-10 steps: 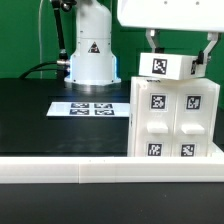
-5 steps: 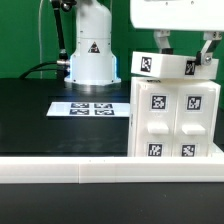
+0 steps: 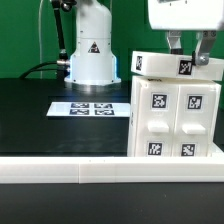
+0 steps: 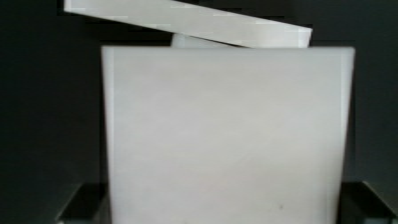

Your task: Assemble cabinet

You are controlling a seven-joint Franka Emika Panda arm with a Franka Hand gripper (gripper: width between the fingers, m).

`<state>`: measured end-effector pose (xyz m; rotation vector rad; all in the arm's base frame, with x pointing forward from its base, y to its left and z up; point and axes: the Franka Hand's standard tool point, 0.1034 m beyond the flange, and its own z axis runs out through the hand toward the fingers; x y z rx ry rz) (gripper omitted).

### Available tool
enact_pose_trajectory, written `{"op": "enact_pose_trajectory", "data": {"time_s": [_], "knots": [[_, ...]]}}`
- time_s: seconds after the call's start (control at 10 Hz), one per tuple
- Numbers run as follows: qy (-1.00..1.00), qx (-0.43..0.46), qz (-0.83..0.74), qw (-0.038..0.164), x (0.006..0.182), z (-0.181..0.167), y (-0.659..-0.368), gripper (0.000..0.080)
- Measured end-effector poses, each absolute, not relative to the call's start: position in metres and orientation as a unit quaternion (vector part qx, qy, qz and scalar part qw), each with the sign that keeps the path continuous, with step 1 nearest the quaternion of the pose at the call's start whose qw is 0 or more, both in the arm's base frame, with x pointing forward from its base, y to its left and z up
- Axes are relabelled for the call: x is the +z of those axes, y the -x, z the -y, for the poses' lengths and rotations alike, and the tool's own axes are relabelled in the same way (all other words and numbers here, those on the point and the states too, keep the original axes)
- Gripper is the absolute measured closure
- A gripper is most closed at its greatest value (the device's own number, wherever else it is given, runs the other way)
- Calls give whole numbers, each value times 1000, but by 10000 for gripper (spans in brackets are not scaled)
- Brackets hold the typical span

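- Spreading across the scene, the black table carries everything, and a long white rail runs along its front edge.
- The cabinet stands upright on the table at the exterior view's right, just behind the rail. It shows a face of two panels, each with two black-and-white tags.
- The arm's white base stands at the back, well apart from the cabinet.
- The marker board lies flat between the base and the rail, beside the cabinet.
- A flat white tagged block rests on top of the cabinet, slightly tilted.
- The gripper hangs over this block. Its fingers stand apart and reach down to the block, and they hold it.
- In the wrist view a broad white surface fills the picture, with a slanted white bar past it.
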<state>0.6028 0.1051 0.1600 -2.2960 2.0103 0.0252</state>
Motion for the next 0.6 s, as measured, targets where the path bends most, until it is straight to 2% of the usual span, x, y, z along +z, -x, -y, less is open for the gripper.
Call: {"op": "enact_pose_trajectory", "data": {"time_s": [0.1, 0.2, 0.3, 0.6], "knots": [[735, 13, -676, 48, 160, -108, -602, 235], [738, 14, -673, 50, 160, -108, -602, 78], [746, 16, -664, 54, 162, -107, -602, 17], [745, 18, -663, 70, 179, -109, -598, 5]]}}
